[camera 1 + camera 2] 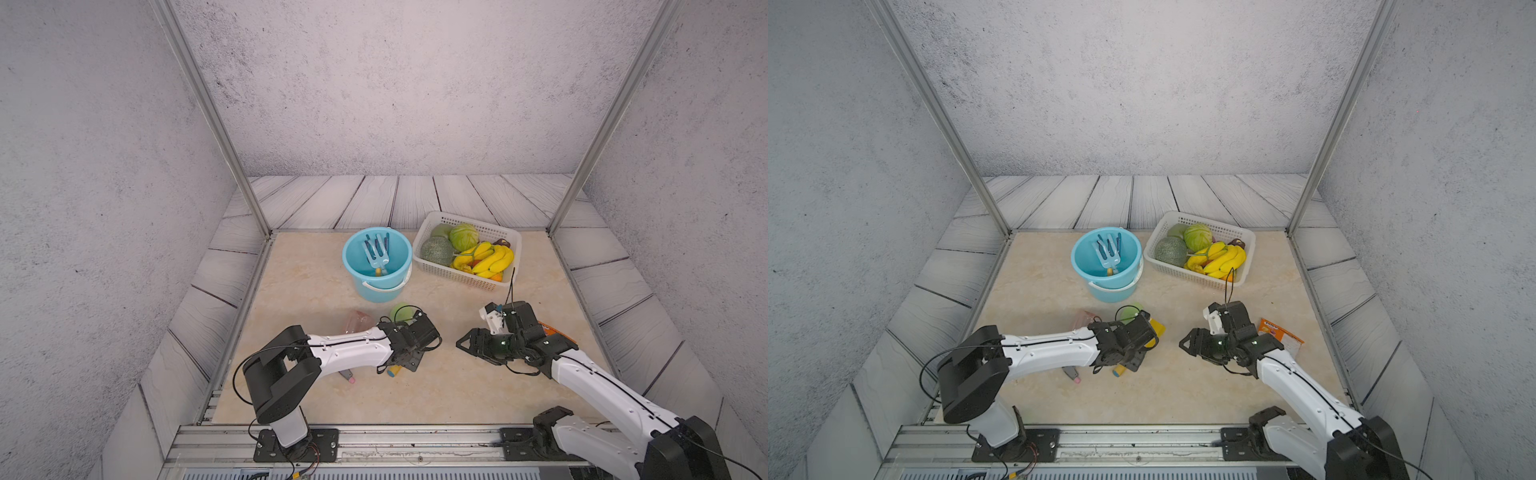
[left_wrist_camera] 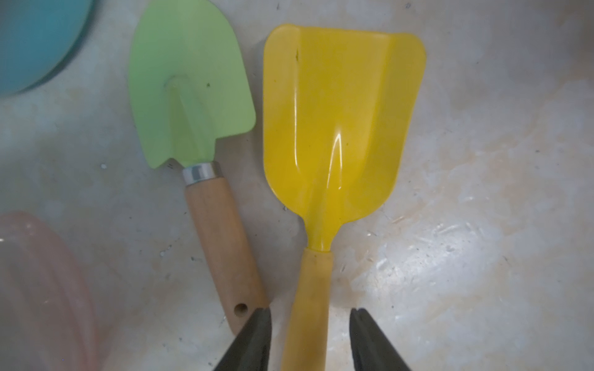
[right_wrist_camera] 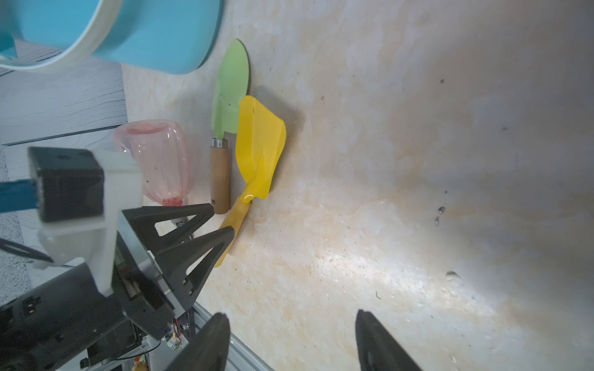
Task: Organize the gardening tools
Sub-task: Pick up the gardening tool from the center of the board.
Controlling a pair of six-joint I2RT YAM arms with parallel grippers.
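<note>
In both top views, a blue hand fork stood inside the light-blue bucket, beside the white basket of produce. The pink spray bottle lay on the tabletop in front of the bucket, and the right gripper was over a bare patch.

In the left wrist view, the left gripper had its 2 fingers narrowly astride the handle of the yellow scoop, with gaps showing on both sides. The green trowel lay just beside the scoop.

In the right wrist view, the right gripper's jaws stood wide with nothing between them. Scoop and trowel lay flat next to the bottle.
</note>
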